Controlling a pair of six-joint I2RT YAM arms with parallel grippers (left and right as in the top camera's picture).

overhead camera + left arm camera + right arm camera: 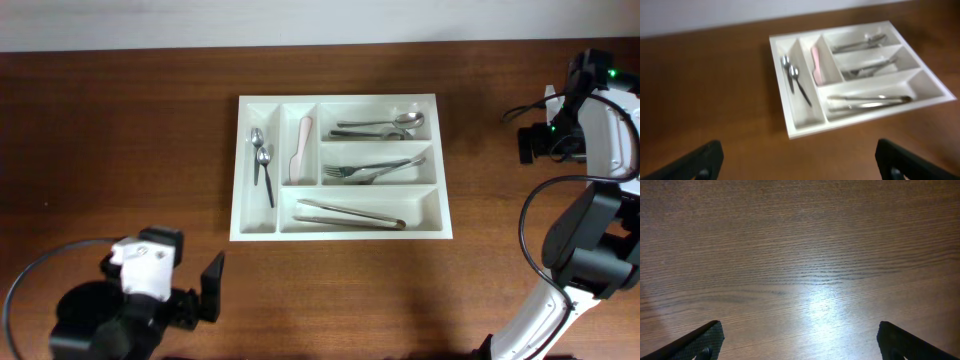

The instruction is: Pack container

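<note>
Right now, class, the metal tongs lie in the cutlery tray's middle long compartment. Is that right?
No. The overhead view shows the metal tongs in the bottom long compartment of the cutlery tray; the middle one holds forks.

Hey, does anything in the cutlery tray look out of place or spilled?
Nothing stands out. The tray sits flat, and the small spoons, pink piece, large spoons, forks and tongs each lie inside their own compartment.

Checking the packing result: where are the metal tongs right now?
In the overhead view, the tongs lie in the white cutlery tray, in its long front compartment nearest the robot, just below the forks.
</note>
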